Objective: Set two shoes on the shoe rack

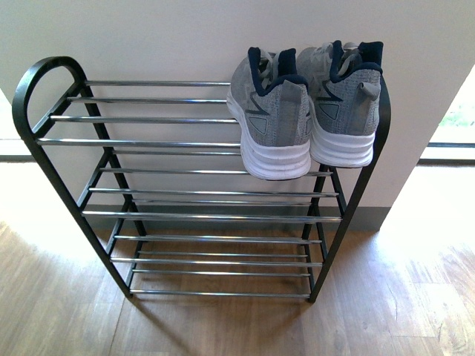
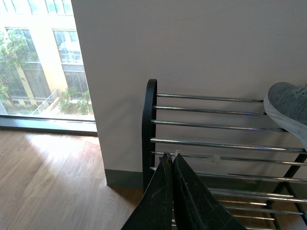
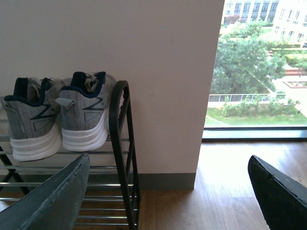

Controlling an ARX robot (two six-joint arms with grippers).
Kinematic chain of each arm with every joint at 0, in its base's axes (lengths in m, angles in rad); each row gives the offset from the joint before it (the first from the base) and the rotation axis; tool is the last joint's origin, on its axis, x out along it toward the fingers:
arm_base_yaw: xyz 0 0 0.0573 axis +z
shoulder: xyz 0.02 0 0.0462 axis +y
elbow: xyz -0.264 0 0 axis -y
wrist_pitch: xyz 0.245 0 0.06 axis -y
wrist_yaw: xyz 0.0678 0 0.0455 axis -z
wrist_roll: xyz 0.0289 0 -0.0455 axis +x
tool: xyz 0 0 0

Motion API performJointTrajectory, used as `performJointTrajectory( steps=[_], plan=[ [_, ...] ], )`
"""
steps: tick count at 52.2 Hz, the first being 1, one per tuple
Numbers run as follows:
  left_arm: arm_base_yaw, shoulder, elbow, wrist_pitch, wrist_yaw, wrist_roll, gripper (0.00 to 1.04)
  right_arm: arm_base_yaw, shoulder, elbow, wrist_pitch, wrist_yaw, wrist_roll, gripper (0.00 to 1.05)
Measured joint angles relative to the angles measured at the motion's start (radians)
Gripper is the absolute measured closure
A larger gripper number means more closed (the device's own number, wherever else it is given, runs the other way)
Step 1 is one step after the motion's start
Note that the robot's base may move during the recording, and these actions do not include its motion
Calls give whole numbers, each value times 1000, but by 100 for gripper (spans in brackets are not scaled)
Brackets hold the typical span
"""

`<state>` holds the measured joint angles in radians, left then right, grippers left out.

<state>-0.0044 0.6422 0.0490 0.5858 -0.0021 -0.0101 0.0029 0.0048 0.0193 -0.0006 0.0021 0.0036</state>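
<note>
Two on rack [image 1: 148, 141]: left shoe [image 1: 271, 119] and right shoe [image 1: 345, 104], both on the top tier at its right end.
Pose: side by side and touching, upright, heels toward the near side, toes toward the wall [image 1: 163, 37].
Overhang: the white heel soles jut past the nearest top rod, the left shoe more so.
Lower tiers: bare rods.
Left pincer [image 2: 171, 159]: narrow, its dark fingers [image 2: 192, 201] pressed together with nothing between them.
Left pincer place: on the near side of the rack [image 2: 151, 124], by its left looped end.
Left pincer to shoes: well apart. Only part of the left shoe [image 2: 288, 105] shows in the left wrist view, far along the top rods.
Right pincer [image 3: 168, 160]: wide, fingers [image 3: 53, 196] far apart, holding nothing.
Right pincer place: on the near side of the rack [image 3: 120, 124], by its right looped end, over the wooden floor [image 3: 216, 182].
Right pincer to shoes: left shoe [image 3: 31, 120] and right shoe [image 3: 84, 112] sit farther off than the fingers, clear of them, neither between them.
Beyond: a window [image 3: 259, 62] to the right of the wall.
</note>
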Motion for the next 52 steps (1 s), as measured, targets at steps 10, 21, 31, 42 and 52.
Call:
performJointTrajectory(
  steps=[10,21,31,42,52],
  plan=[
    [0,-64,-35,-24,0,1,104,0,0,0,0,0,0,9],
    [0,-187,-35,-136,0,1,104,0,0,0,0,0,0,9],
    [0,-283,-35,-227,0,1,104,0,0,0,0,0,0,9],
    [0,-361,-35,-304,0,1,104,0,0,0,0,0,0,9],
    [0,-412,-35,-354,0,1,104,0,0,0,0,0,0,9]
  ],
)
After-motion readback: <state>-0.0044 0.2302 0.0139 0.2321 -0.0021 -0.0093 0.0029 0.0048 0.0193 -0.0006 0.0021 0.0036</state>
